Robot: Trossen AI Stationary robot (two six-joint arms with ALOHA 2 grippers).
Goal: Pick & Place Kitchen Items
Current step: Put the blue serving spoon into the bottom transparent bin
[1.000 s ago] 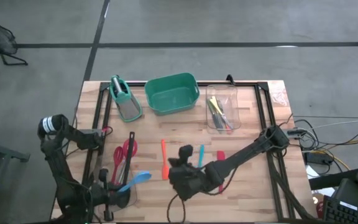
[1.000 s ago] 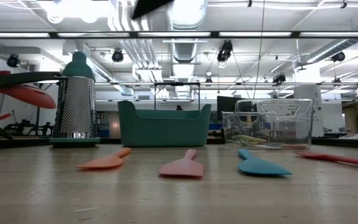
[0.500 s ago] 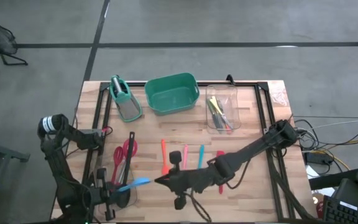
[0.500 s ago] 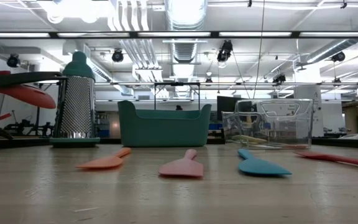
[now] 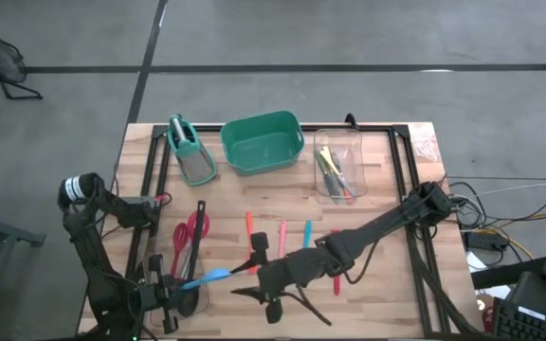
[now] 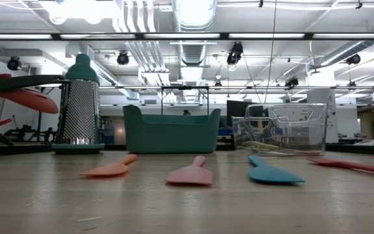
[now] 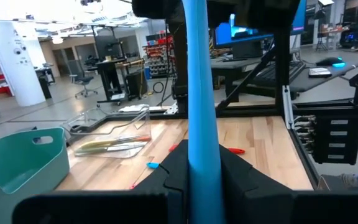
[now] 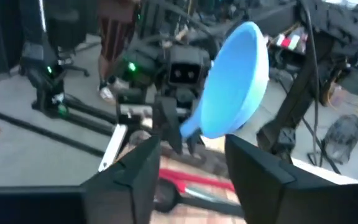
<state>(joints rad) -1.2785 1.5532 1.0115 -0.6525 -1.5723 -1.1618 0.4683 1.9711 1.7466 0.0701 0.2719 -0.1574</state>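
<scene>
Blue silicone spoon held over the front of the wooden desk (image 5: 377, 194)

The right gripper (image 5: 245, 275) reaches across with jaws spread, facing the spoon's bowl. The left gripper (image 5: 173, 287), at the front left corner, has its jaws pinching the blue silicone spoon (image 5: 207, 278) by the handle, beside the red utensils (image 5: 190, 232).

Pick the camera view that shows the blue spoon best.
The right wrist view: the blue spoon shows its whole bowl there, facing the camera. The left wrist view shows only its handle, upright in the left claw. The high view shows it small. The low view does not show it.
</scene>
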